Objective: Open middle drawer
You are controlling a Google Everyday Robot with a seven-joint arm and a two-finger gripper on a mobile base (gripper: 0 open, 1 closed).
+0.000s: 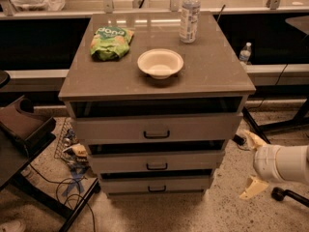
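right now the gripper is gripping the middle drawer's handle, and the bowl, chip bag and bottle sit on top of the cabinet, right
Not quite. The camera view shows the gripper off to the right of the cabinet, open and holding nothing, clear of the middle drawer and its handle. The bowl, chip bag and bottle do sit on top of the cabinet.
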